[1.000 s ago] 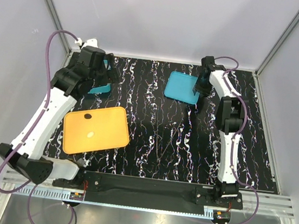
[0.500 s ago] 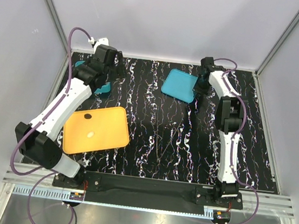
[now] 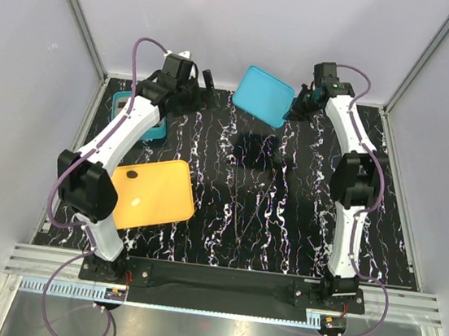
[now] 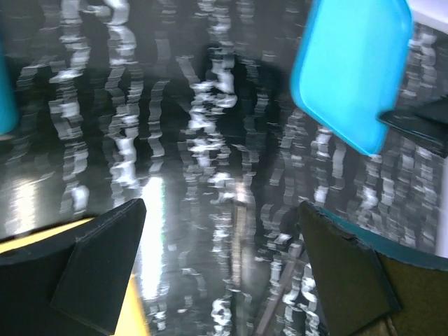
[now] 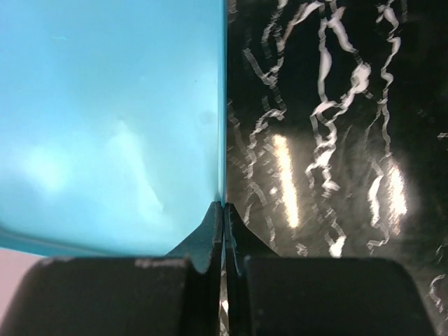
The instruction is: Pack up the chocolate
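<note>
On tray, tiny dark chocolate; left end effector released, right one gripping lid.

Looks like a robotics lab test cell to me: plain pale panel walls framed by aluminium posts box in a black marble-look tabletop. At the bottom of the frame, the left arm and the right arm are bolted to a black mounting bar, with bare metal bench below it.

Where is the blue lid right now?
In the top view, the lid is up in the air over the far edge of the table, right of the middle, pinched by its edge in the right gripper.
</note>
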You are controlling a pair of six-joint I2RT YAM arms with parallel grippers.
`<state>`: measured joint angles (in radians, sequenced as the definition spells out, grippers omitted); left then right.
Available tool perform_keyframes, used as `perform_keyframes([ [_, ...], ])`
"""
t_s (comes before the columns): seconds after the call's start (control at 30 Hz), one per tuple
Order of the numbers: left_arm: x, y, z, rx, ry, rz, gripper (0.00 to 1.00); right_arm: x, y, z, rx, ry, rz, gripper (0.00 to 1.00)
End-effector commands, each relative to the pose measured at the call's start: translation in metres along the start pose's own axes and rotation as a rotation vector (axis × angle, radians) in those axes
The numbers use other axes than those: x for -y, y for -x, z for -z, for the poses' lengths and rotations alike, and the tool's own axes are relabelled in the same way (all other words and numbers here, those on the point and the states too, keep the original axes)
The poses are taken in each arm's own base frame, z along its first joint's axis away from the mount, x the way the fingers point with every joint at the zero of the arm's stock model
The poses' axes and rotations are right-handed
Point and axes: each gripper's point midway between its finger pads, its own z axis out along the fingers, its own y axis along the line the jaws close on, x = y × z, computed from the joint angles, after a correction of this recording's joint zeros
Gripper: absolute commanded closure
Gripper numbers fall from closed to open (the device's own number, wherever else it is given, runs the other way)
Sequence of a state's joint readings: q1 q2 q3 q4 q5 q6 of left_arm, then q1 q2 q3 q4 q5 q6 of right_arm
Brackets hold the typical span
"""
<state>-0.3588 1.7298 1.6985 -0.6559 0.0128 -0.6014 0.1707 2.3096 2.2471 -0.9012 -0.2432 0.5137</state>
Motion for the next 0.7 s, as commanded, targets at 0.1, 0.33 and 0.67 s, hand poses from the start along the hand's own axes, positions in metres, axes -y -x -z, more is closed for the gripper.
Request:
perform_keyframes([
  [0.1,0.054,0.011,0.008,-0.061,-0.252,0.027,0.02,-0.066,-0.008,0.069,0.030,0.238,0.015,1.00],
  [0.33,0.082,0.013,0.016,-0.061,-0.422,0.058,0.02,-0.078,-0.031,0.080,0.009,0.252,0.043,1.00],
  [0.67,0.069,-0.005,-0.002,-0.125,-0.373,0.089,0.14,-0.099,-0.057,0.096,-0.009,0.274,0.070,1.00],
])
